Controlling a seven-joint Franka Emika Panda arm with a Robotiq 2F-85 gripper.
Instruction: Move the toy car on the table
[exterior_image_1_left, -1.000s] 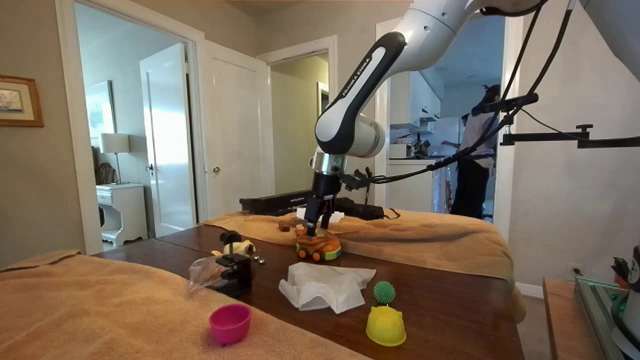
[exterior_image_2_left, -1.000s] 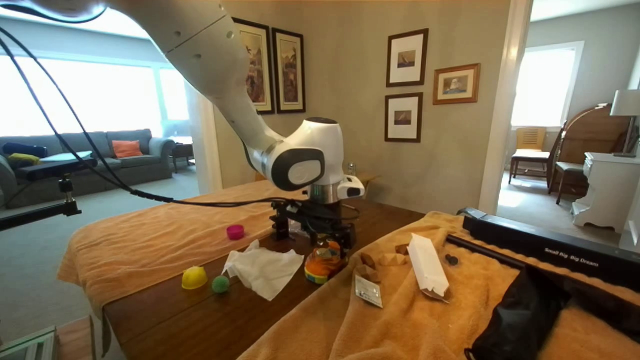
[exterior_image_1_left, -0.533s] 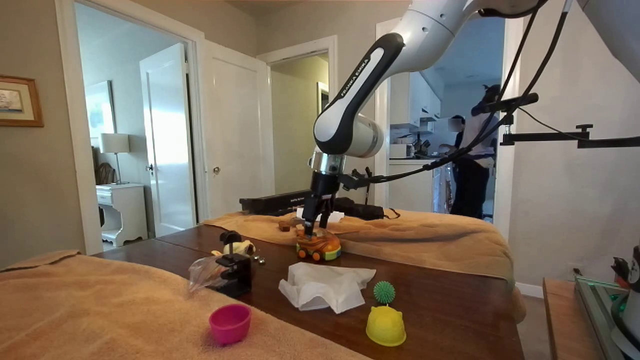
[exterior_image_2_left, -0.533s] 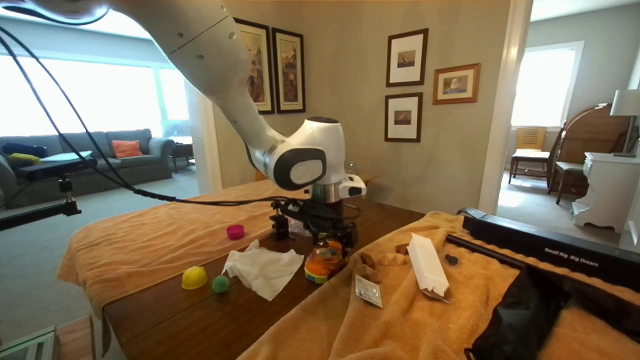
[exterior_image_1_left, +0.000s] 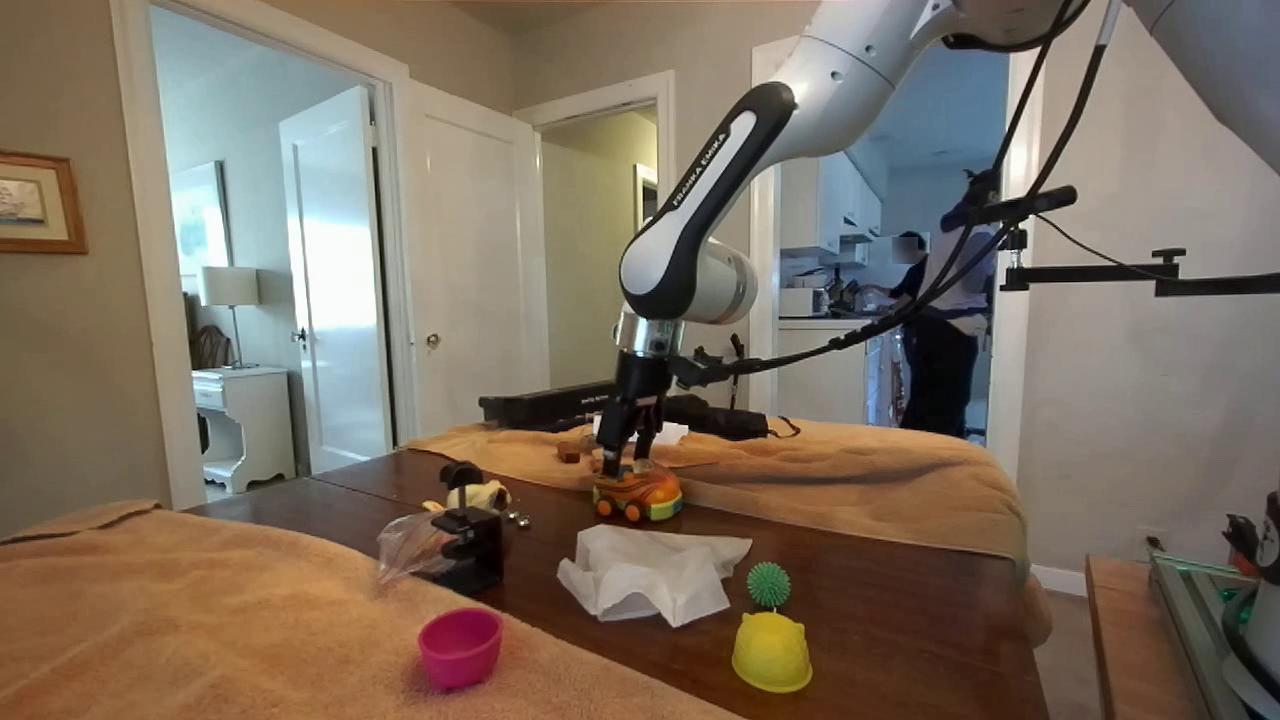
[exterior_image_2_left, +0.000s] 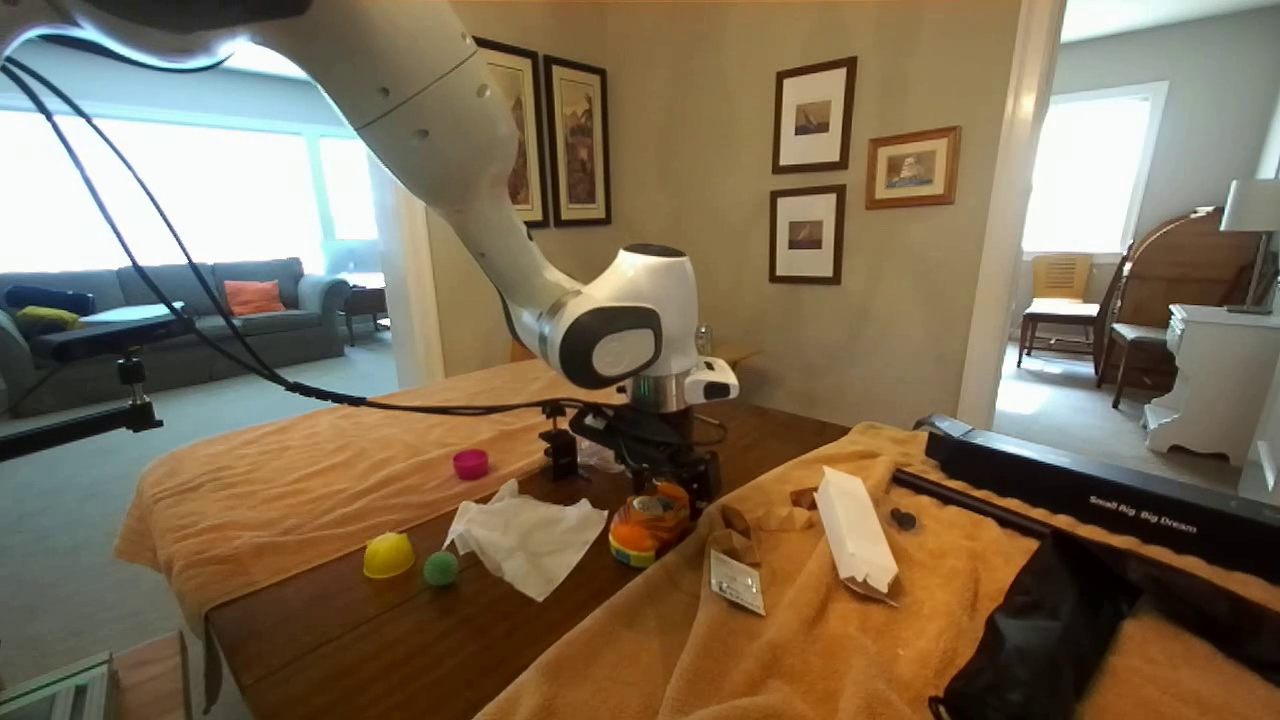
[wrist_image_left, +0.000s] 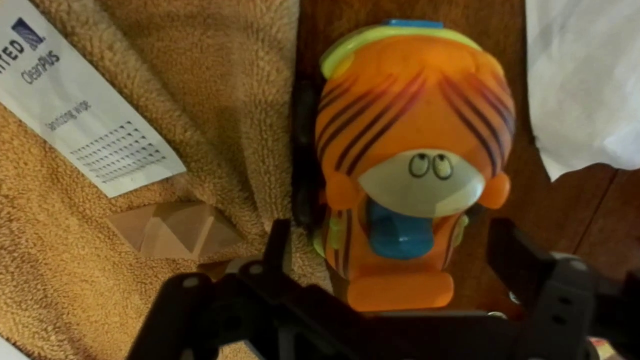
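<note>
Here, "FRANKA EMIKA" arm; "CleanPlus" packet near toy car.

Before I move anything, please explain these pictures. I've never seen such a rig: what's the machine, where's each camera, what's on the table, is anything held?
The machine is a robot arm ending in a black gripper. Two outside cameras give the wide views; the close-up comes from the arm's wrist, looking down past the open jaws. On the brown table, among other things, are a white sheet, a green spiky ball, a yellow cup and, at the edge of a tan towel, the orange toy car; a pink cup sits on another towel. Nothing is held: in the close-up, gaps show between both jaws and the car.
</note>
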